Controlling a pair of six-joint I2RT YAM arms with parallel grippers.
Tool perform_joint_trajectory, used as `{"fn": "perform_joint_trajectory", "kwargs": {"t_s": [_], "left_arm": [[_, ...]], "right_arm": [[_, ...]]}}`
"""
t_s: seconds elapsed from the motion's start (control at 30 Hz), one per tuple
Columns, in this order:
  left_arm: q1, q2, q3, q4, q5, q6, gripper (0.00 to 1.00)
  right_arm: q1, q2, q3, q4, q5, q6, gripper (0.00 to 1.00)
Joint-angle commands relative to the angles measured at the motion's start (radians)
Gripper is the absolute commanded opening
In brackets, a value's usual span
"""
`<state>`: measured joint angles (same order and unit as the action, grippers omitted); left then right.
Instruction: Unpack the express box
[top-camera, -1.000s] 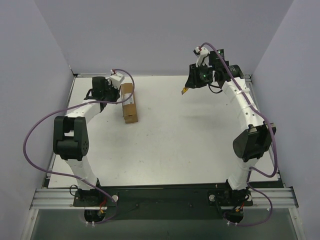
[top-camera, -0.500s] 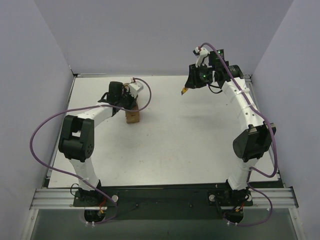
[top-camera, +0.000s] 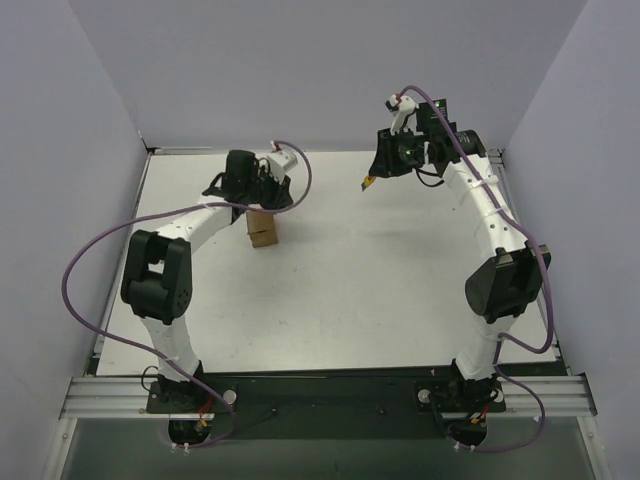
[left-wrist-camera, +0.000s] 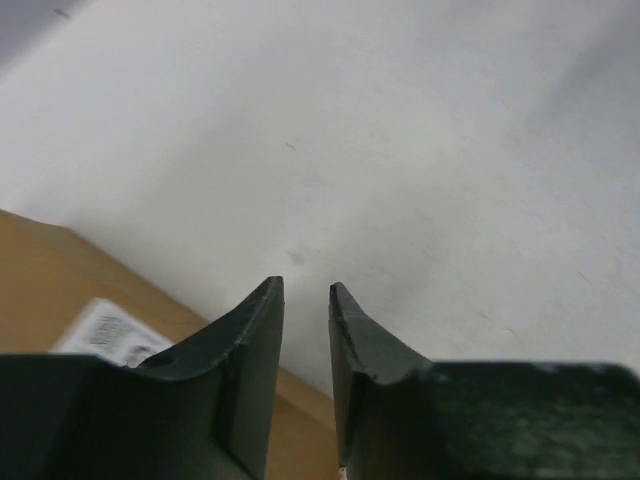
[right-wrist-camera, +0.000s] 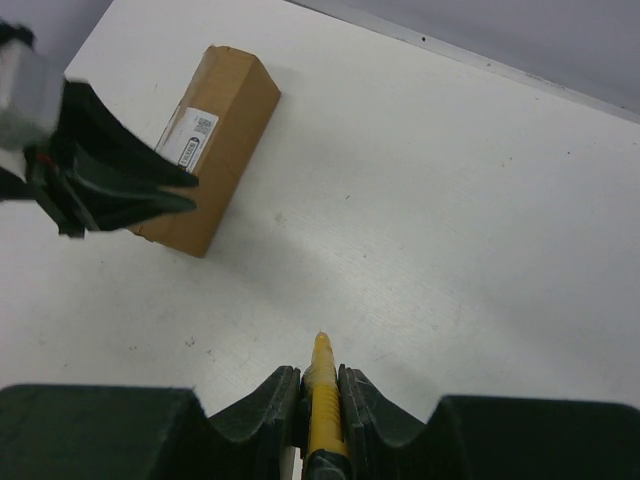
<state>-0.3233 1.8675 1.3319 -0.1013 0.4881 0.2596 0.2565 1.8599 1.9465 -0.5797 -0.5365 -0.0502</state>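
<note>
Top view: the express box (top-camera: 263, 235) is found at 10 o'clock on the table (top-camera: 400, 290), under the left gripper (top-camera: 272, 195). Left wrist: its fingers (left-wrist-camera: 250, 340) are held barely apart, empty. Right wrist: a utility knife (right-wrist-camera: 322, 405) is clamped in the right gripper (right-wrist-camera: 320, 378); the express box is judged light and stiff, best pinched across its width.

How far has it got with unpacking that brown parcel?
Barely started. Done: the right gripper is shut on a yellow utility knife, ready to cut. In hand: the left gripper, fingers slightly apart and empty, hovers at the express box, perhaps to steady it. Left: the box looks sealed and uncut, label up, so slitting it, opening it and lifting out the contents all remain.
</note>
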Motion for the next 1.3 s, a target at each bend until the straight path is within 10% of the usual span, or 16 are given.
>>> {"fn": "perform_joint_trajectory", "kwargs": {"t_s": [0.0,0.17,0.4,0.6,1.27], "left_arm": [[0.108,0.065,0.246,0.086,-0.1,-0.086,0.42],[0.173,0.3,0.483,0.071,-0.227,-0.115,0.61],[0.194,0.393,0.567,0.189,-0.466,-0.045,0.61],[0.213,0.478,0.645,0.149,-0.378,0.046,0.56],[0.128,0.006,0.124,-0.012,-0.278,-0.359,0.39]], "right_arm": [[0.0,0.019,0.023,0.023,-0.014,0.015,0.0],[0.001,0.028,0.019,0.024,-0.002,0.006,0.0],[0.003,0.005,-0.006,0.024,0.033,-0.027,0.0],[0.003,-0.005,-0.05,0.018,0.041,-0.037,0.0],[-0.01,-0.011,-0.086,-0.006,0.018,-0.103,0.0]]}}
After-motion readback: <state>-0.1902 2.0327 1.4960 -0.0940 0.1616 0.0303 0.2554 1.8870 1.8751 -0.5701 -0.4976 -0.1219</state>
